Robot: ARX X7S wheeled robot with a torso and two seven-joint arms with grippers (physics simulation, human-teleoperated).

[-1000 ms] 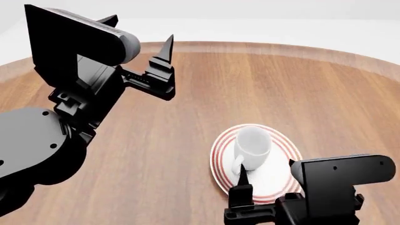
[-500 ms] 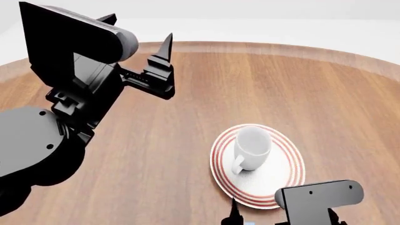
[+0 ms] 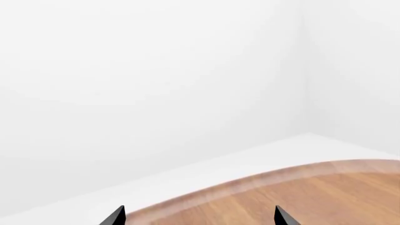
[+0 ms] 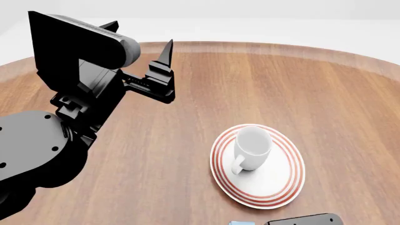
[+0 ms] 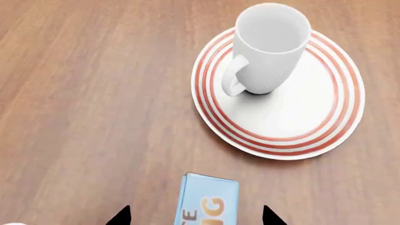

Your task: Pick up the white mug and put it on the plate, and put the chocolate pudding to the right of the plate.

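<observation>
The right gripper is open and empty, its tips on both sides of the chocolate pudding, whose long axis points toward the plate. The white mug stands there. Farthest, the left gripper is open, empty.

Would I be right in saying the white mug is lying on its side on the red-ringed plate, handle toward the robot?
Not quite: the white mug stands upright on the plate, its open mouth facing up, as the right wrist view shows. The handle does point toward the robot.
</observation>
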